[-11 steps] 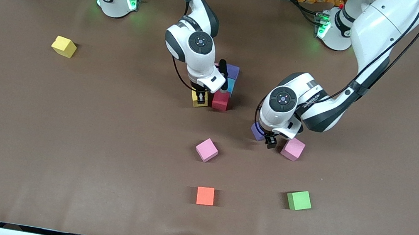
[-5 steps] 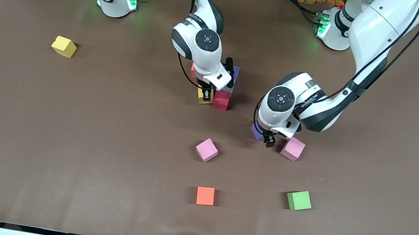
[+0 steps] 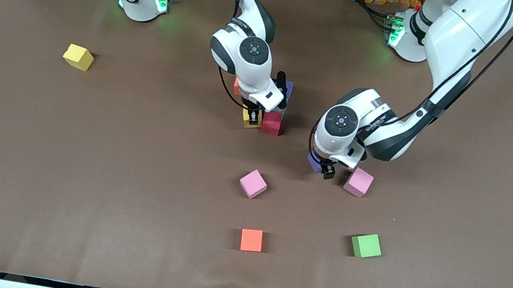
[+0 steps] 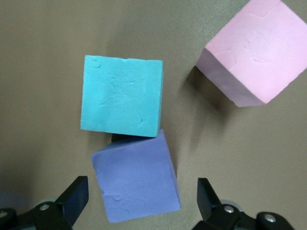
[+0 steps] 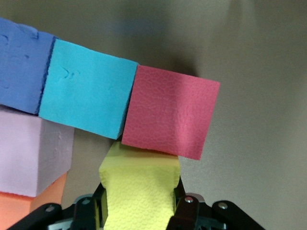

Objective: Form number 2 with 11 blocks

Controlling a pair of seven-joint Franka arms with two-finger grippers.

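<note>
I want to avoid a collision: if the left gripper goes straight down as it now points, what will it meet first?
Probably the purple block, lying between the open left gripper fingers; a light blue block touches it.

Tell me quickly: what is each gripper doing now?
Left gripper: open, straddling a purple block, not gripping it.
Right gripper: shut on a yellow block beside the red block.

Right hand (image 3: pixel 252 117) low, fingers clamped; left hand (image 3: pixel 325 168) low, fingers spread wide.
</note>
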